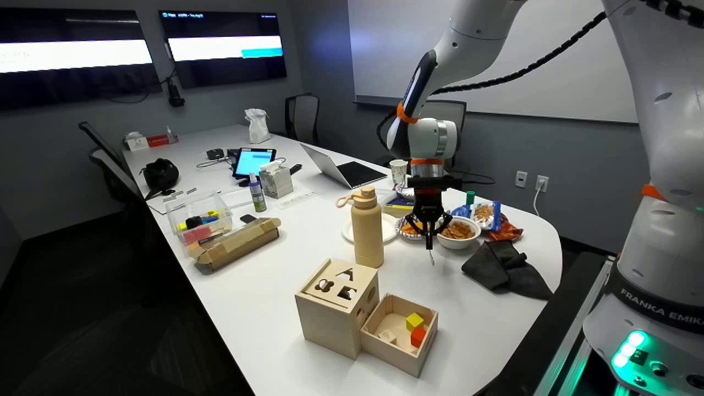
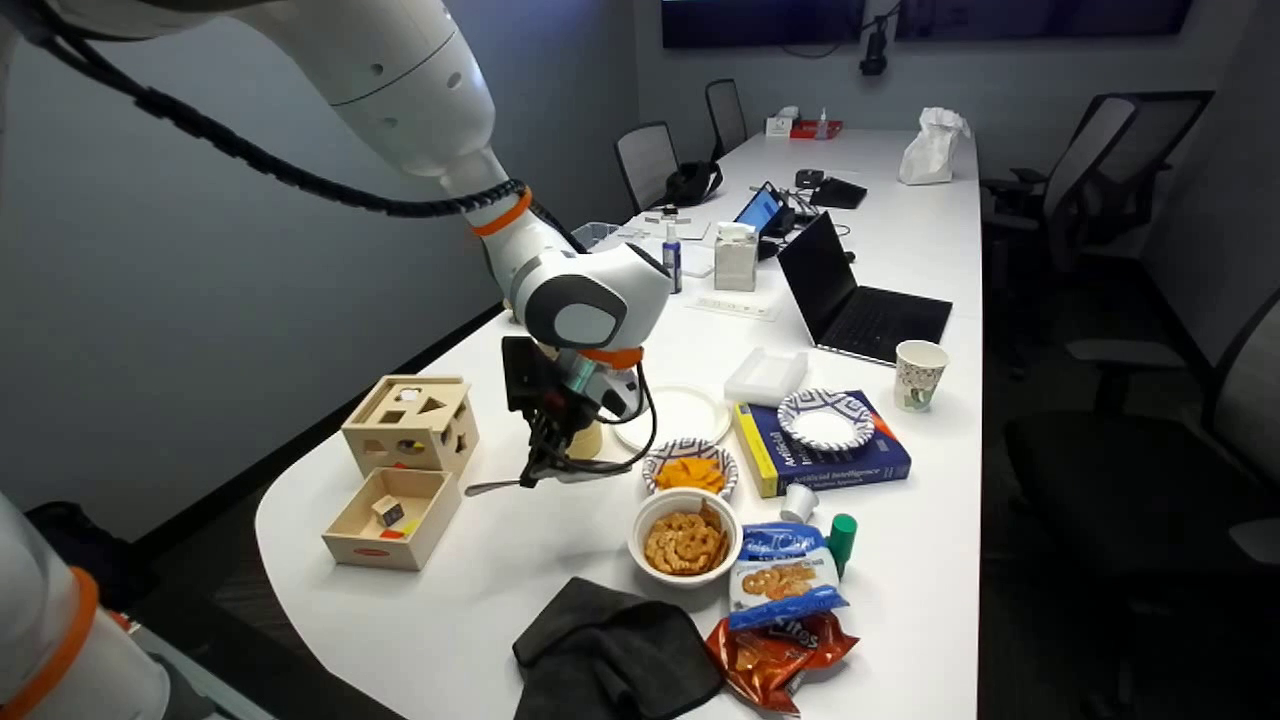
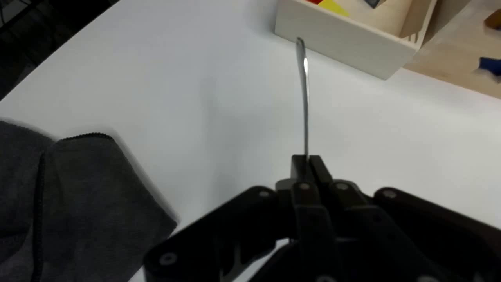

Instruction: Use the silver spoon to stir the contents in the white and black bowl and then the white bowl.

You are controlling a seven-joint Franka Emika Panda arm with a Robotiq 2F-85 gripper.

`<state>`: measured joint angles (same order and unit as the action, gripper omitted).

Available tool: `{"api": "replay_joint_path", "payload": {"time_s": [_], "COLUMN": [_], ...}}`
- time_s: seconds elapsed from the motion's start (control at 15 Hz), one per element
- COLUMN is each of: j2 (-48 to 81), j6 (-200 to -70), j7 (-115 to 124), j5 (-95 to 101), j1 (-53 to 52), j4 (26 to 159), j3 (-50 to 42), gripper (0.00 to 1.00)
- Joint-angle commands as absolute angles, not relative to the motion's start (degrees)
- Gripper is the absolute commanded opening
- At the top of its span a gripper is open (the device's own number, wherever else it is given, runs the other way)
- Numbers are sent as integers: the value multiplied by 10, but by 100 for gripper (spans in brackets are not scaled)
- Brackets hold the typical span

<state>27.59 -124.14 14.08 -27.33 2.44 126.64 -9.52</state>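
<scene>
My gripper (image 3: 308,160) is shut on the silver spoon (image 3: 305,94); one slim end points out past the fingertips in the wrist view. In an exterior view that end of the spoon (image 2: 492,487) shows left of the gripper; the far end is mostly hidden by the fingers. The gripper hangs above the bare tabletop, apart from both bowls. The white and black bowl (image 2: 650,462), patterned outside, holds orange-yellow chips. Touching or close beside it, the white bowl (image 2: 640,553) is filled with brownish-orange crisps. In an exterior view the gripper partly covers the white and black bowl (image 1: 404,233).
A wooden shape box (image 1: 330,324) and an open wooden tray (image 1: 390,357) with blocks stand near the spoon's end. A tan bottle (image 1: 367,231), white plate (image 2: 680,400), dark cloth (image 2: 610,650), snack bags (image 2: 785,585) and a book (image 2: 860,470) bearing another patterned bowl (image 2: 825,425) lie around.
</scene>
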Motion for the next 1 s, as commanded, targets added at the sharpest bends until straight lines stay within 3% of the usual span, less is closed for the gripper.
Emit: {"api": "replay_joint_path", "payload": {"time_s": [0.0,0.93], "j2": [294,396], "j6": [-1266,-1269], "j7": [166,154], "j5": [-245,-254], "j1": [35,89], "j4": [1258,1163], "j3": [-85,-71], "gripper": [1,1]}}
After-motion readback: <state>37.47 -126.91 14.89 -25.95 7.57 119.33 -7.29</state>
